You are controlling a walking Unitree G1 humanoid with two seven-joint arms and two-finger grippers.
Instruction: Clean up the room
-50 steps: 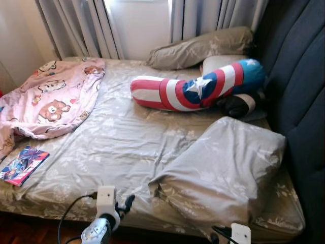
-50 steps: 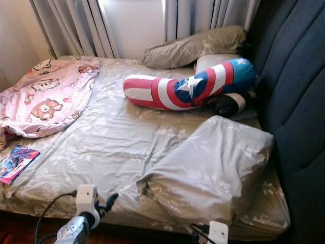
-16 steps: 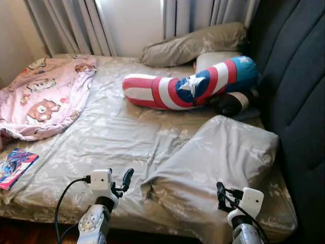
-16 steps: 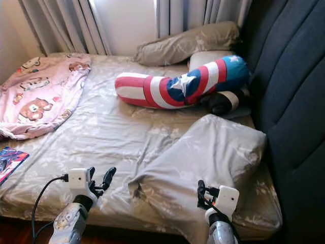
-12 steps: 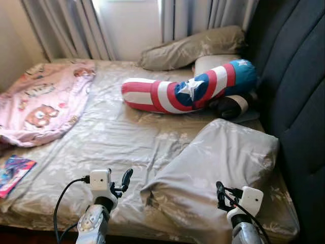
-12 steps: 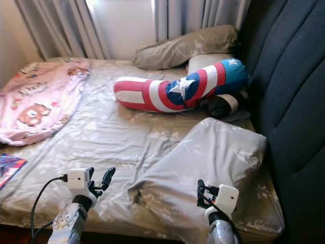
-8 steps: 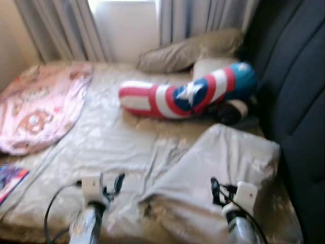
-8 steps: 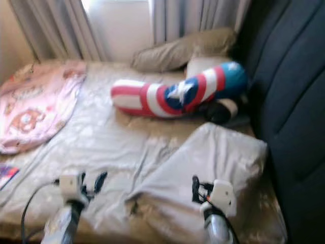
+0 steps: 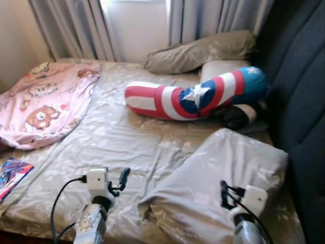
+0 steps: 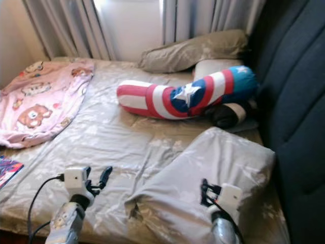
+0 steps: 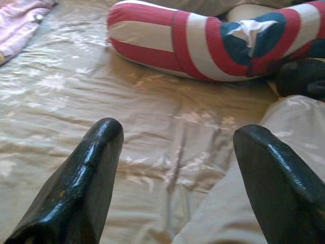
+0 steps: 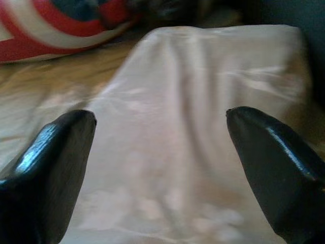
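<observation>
A large grey floral pillow [image 9: 223, 183] lies skewed on the bed's near right corner, beside the dark headboard [image 9: 299, 101]. My right gripper [image 12: 162, 152] hovers open just above the pillow's near end [image 12: 193, 132]. My left gripper [image 11: 172, 157] is open over the bedsheet [image 11: 76, 101], left of the pillow's near corner. A red, white and blue star-patterned bolster [image 9: 198, 96] lies across the middle of the bed. A pink bear-print blanket [image 9: 45, 101] is bunched at the far left. A comic book [image 9: 12, 175] sits at the bed's near left edge.
Another grey pillow [image 9: 203, 50] and a pale one [image 9: 223, 68] rest at the far end under the curtains [image 9: 76, 28]. A dark rolled item [image 9: 238, 116] lies in front of the bolster's right end. Open sheet [image 9: 117, 137] stretches between blanket and big pillow.
Both arms have come up from the bed's near edge into view over the mattress. The camera has shifted a little; the things on the bed have not moved.
</observation>
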